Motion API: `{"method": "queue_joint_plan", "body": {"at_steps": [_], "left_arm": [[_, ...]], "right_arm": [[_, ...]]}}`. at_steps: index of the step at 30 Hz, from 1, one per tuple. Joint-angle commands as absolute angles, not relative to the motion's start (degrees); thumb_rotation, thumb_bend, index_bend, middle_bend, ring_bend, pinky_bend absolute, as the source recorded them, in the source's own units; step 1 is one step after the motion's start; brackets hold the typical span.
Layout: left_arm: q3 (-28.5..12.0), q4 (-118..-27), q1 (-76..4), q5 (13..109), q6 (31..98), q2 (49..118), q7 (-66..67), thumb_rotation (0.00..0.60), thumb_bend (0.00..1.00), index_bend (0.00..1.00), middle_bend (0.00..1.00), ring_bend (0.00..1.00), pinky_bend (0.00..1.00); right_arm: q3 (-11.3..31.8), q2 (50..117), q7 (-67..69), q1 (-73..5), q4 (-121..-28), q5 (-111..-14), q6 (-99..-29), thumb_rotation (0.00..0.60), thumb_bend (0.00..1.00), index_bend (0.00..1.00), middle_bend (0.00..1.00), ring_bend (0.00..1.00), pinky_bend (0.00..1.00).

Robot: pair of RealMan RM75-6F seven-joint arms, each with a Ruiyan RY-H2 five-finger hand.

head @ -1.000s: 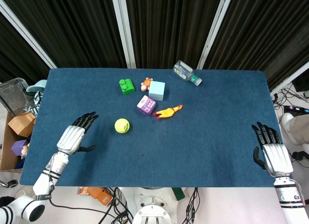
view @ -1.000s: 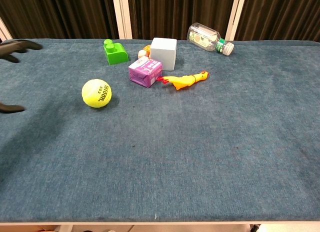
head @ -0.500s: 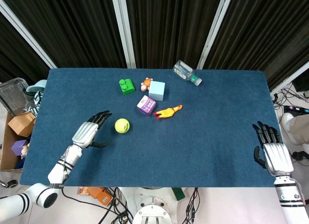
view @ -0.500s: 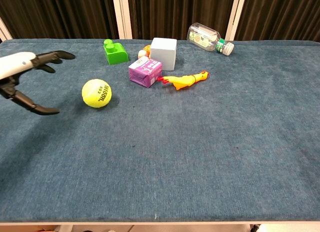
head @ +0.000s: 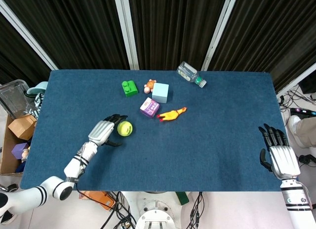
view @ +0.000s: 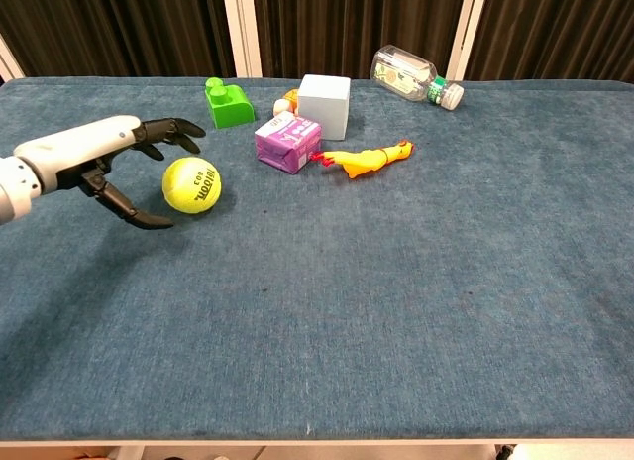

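Observation:
A yellow tennis ball [head: 125, 128] [view: 192, 184] lies on the blue table [head: 207, 140]. My left hand [head: 104, 131] [view: 111, 155] is open right beside the ball on its left, the fingers [view: 170, 131] spread above it and the thumb below, without closing on it. My right hand [head: 277, 154] rests open at the table's near right edge, far from every object; the chest view does not show it.
Behind the ball stand a purple carton [head: 149, 107], a yellow rubber chicken [head: 171, 114], a pale blue cube [head: 160, 92], a green brick [head: 130, 88], a small bear figure [head: 149, 85] and a lying clear bottle [head: 190, 74]. Boxes of clutter [head: 17, 130] sit off the table's left.
My left hand has swept rightward across the table from its left side to the tennis ball, staying open. The right hand and the objects have hardly moved.

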State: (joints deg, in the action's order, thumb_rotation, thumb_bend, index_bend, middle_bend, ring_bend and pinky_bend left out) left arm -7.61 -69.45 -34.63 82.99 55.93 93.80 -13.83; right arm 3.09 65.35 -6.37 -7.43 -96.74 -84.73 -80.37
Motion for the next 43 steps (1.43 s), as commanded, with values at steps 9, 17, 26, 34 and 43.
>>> {"method": "queue_joint_plan", "body": {"at_steps": [9,17,26,34,43], "left_arm": [[-7.98,-64.82,-35.26,82.92,59.13,97.12,-13.51,0.6,0.25,0.52,0.61,0.53,0.51],[-9.21,-70.37,-34.78,82.86,62.31,92.11,-11.22,0.6,0.28,0.58,0.65,0.56,0.52],[-13.52,-89.96,-31.95,81.76,69.04,74.85,-1.42,0.6,0.28,0.58,0.65,0.56,0.52],[-15.68,-105.67,-25.13,84.1,79.3,58.27,3.16,0.6,0.27,0.58,0.65,0.56,0.52],[-15.05,-109.86,-20.28,87.24,85.39,51.28,1.79,0.6,0.27,0.58,0.65,0.56,0.52]], "right_arm": [[3.09,65.26,-6.2,-7.32,-96.78,-84.75,-80.62,0.6,0.85,0.0,0.06,0.11,0.1],[3.14,65.24,-5.96,-7.38,-96.75,-84.77,-80.59,0.6,0.85,0.0,0.06,0.11,0.1],[3.1,65.17,-5.92,-7.45,-96.85,-84.8,-80.45,0.6,0.85,0.0,0.06,0.11,0.1],[2.98,65.15,-6.08,-7.4,-97.03,-85.04,-80.59,0.6,0.85,0.0,0.06,0.11,0.1],[2.96,65.25,-6.39,-7.38,-97.12,-85.04,-80.65,0.6,0.85,0.0,0.06,0.11,0.1]]}}
